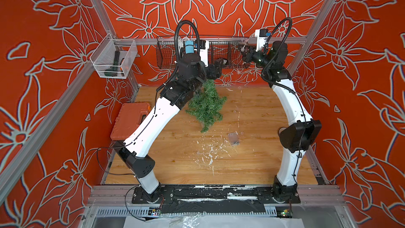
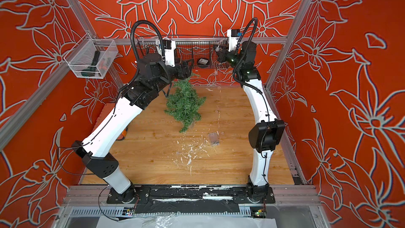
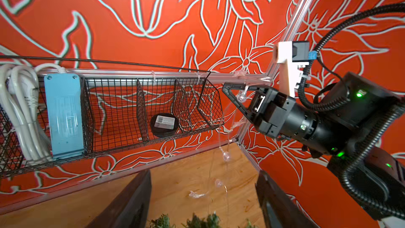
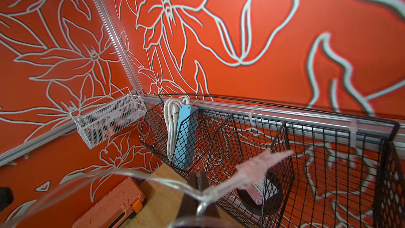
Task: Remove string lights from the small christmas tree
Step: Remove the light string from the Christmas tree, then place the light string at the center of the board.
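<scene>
Upper right of centre, the right gripper [image 1: 242, 49] pinches the thin clear-bulbed string lights [image 3: 225, 156]; the left gripper [image 3: 205, 172], spread, sits over the bushy green small christmas tree [image 1: 206, 106].

I have open worktop [image 1: 241, 167] along the near side; the small christmas tree [image 1: 207, 104] blocks far-centre, the orange toolbox [image 1: 128, 119] the left edge.
</scene>
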Available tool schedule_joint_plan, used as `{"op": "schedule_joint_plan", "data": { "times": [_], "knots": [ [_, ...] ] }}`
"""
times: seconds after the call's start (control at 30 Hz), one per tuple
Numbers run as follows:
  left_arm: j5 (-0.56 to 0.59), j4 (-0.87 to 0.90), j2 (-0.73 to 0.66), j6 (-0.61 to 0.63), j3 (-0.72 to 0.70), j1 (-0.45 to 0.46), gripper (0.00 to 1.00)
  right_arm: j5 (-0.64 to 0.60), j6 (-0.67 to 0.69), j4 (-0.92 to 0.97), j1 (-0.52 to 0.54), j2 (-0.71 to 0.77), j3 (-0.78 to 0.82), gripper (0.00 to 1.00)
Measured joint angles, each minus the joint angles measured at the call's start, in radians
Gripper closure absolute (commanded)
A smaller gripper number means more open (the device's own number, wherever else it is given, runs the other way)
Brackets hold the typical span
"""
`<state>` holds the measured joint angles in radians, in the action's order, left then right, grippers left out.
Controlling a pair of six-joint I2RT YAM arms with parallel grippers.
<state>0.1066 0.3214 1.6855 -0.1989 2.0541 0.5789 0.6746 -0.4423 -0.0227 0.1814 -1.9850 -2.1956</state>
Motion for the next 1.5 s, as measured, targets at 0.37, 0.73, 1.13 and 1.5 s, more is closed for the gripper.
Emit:
{"op": "schedule_joint_plan", "data": {
  "times": [0.37, 0.73, 1.13, 1.5],
  "knots": [
    [0.005, -0.039, -0.172, -0.039, -0.335, -0.015, 0.21, -0.065, 0.009, -0.009, 0.000, 0.280, 0.448, 1.00],
    [0.099, -0.134, -0.516, -0.119, -0.672, -0.025, 0.19, -0.199, 0.010, -0.017, 0.090, 0.641, 0.979, 1.00],
    [0.099, -0.145, -0.666, -0.252, -0.948, -0.186, 0.16, -0.397, -0.097, 0.116, 0.140, 0.638, 1.313, 1.00],
    [0.248, -0.148, -0.726, -0.360, -1.080, -0.238, 0.02, -0.556, -0.214, 0.347, 0.156, 0.663, 1.349, 0.01]
  ]
}}
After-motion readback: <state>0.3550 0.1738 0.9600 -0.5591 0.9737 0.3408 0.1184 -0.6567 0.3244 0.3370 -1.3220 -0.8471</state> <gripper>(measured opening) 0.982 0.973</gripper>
